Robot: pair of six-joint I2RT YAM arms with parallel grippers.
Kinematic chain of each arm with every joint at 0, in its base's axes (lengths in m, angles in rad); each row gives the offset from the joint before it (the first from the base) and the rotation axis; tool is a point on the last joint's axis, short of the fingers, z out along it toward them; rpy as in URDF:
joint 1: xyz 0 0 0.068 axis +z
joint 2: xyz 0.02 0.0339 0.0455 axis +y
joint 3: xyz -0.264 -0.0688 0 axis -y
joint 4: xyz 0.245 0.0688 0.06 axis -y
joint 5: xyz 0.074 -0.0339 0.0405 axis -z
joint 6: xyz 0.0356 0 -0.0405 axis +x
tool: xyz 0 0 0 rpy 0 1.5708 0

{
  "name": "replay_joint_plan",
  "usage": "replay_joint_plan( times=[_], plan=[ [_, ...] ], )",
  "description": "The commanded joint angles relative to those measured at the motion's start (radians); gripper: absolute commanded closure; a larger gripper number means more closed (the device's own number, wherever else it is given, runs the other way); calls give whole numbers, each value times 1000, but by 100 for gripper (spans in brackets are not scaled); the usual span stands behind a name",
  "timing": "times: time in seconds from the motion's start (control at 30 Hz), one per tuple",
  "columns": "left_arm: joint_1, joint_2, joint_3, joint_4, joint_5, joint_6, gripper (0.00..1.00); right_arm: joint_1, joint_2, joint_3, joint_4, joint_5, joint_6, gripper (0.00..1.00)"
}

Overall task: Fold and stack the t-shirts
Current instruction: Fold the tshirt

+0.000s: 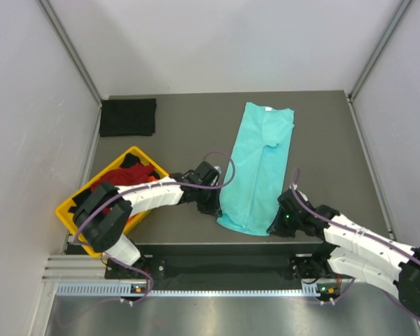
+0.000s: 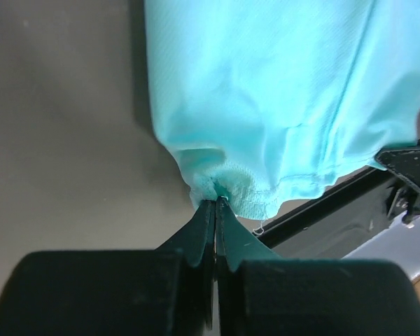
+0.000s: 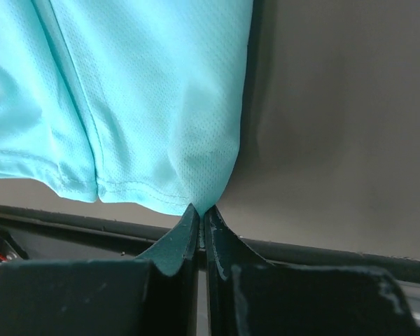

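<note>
Mint-teal shirt (image 1: 257,168) lies on the tabletop (image 1: 189,126), folded lengthwise into a narrow strip. Its long axis runs from the near edge toward the far side, leaning a little to the right as it goes. The collar end, with a white neck label (image 1: 267,108), points away from the arms. The hem points toward them, right at the tabletop's near edge.

Left jaws are clenched on the hem's left corner. In the left wrist view the cloth (image 2: 266,91) bunches into a small pucker where the fingertips (image 2: 204,217) meet, and the rest of the shirt spreads away beyond them. Right jaws are clenched on the hem's right corner. In the right wrist view the mesh fabric (image 3: 147,91) draws to a point between the fingertips (image 3: 187,227), with bare tabletop (image 3: 336,126) to the right of it. Both arms thus reach in from either side of the near end, the left arm (image 1: 154,196) from the left and the right arm (image 1: 350,234) from the right.

A black shirt (image 1: 128,117) sits folded at the far left corner, well apart from the mint one. The yellow tray (image 1: 112,164) at the near left holds a red shirt (image 1: 145,175) and dark cloth.
</note>
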Motion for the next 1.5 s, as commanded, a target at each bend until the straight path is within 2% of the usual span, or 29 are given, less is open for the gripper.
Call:
replay_joint_plan(
  times=[0.0, 0.17, 0.3, 0.5, 0.7, 1.03, 1.47],
  plan=[
    [13, 23, 71, -17, 8, 8, 100, 16, 21, 76, 5, 59, -47, 100],
    [65, 75, 163, -52, 24, 41, 100, -12, 82, 183, -21, 119, -174, 99],
    [115, 134, 243, -60, 44, 66, 100, -125, 172, 252, -11, 108, -315, 100],
    [188, 271, 439, -57, 108, 124, 100, -311, 303, 372, 55, 35, -513, 100],
    [244, 410, 649, -55, 119, 172, 100, -421, 465, 512, 89, 28, -622, 100],
    [309, 618, 969, -66, 136, 201, 100, -555, 642, 630, 164, -94, -699, 100],
    [350, 748, 1099, 74, 229, 160, 100, -629, 751, 743, 214, -211, -713, 100]
  ],
)
